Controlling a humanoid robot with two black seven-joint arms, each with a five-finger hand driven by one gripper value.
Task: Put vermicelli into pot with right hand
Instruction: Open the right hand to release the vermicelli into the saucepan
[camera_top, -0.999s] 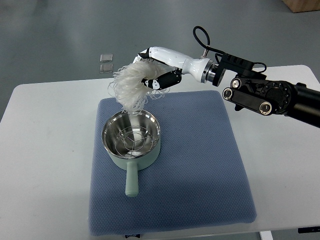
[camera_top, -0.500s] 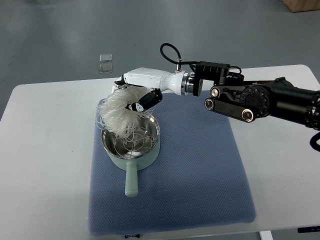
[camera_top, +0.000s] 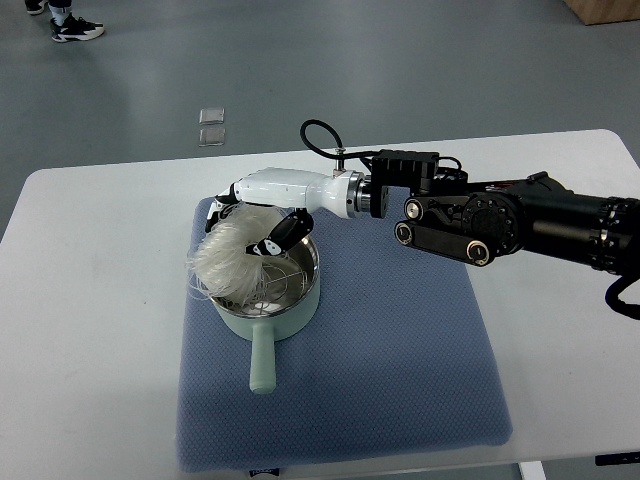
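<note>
While the right hand (camera_top: 262, 215) grips the vermicelli (camera_top: 228, 262), the bundle hangs below-left of the fingers, draped across the pot (camera_top: 296, 310) rim's left side.

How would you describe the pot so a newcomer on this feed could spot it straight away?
Start at the white table and find the blue mat on it. At the mat's far left part stands the pot, under the right hand holding white vermicelli. It is pale green outside, shiny steel inside, its single straight handle pointing toward the near edge.
</note>
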